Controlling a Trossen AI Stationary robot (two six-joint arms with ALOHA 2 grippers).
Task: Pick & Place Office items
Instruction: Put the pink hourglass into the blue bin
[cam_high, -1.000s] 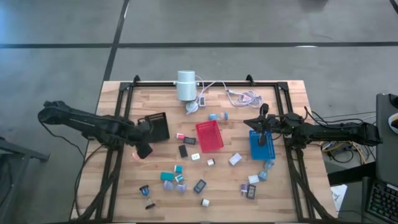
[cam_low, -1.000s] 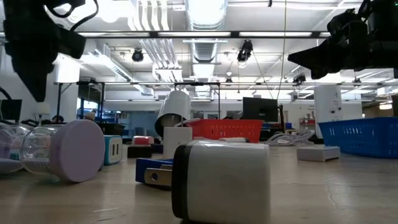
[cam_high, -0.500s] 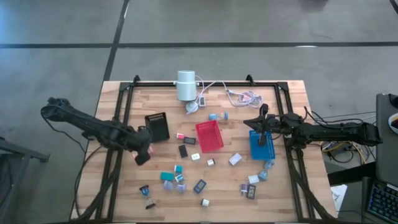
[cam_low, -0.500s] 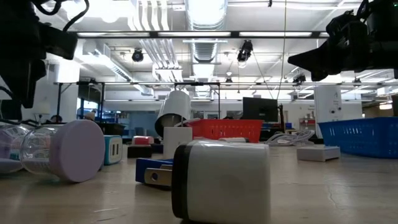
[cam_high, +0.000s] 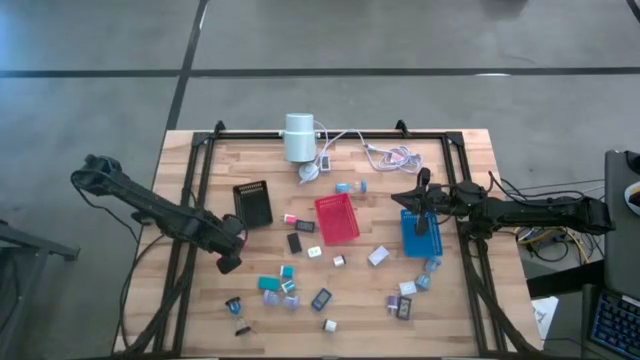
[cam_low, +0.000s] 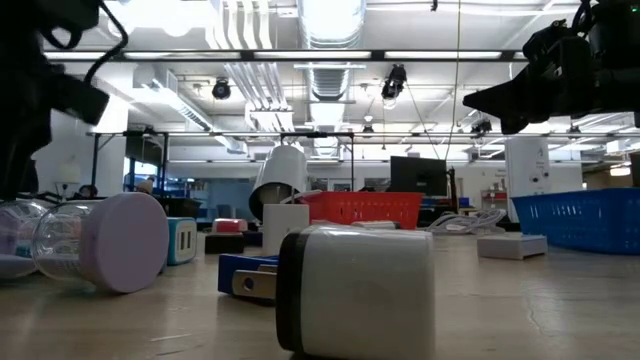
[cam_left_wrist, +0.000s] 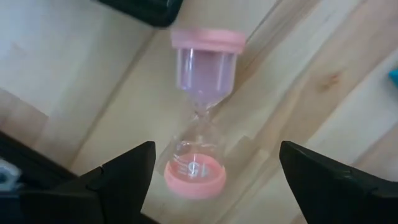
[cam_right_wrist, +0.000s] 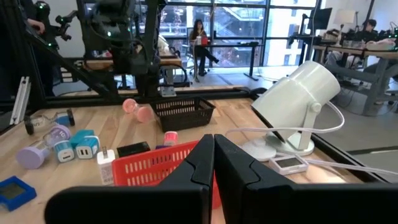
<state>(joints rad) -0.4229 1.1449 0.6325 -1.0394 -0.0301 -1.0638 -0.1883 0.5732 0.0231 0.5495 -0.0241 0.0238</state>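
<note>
The left hand (cam_high: 229, 262) hangs over the near-left part of the desk (cam_high: 470, 150), just in front of the black tray (cam_high: 253, 203), its two fingers (cam_left_wrist: 121, 177) spread wide apart with nothing between them. In the left wrist view a pink hourglass (cam_left_wrist: 200, 112) lies on the wood right ahead of that hand, in line with the gap between the fingers and apart from both. It is a small clear-bodied timer with a narrow waist and two round pink end caps; one cap sits close to the fingers, the other points toward the dark edge of the black tray. From the right wrist view the same hourglass (cam_right_wrist: 137, 110) shows as a pink shape on the desk beside the black tray (cam_right_wrist: 182, 112), under the left arm.

The right hand (cam_high: 408, 197) waits above the far edge of the blue tray (cam_high: 420, 234), its fingers pressed together and holding nothing.

Other office items (cam_high: 290, 290) lie scattered across the near half of the desk, around the red tray (cam_high: 337, 218)
</note>
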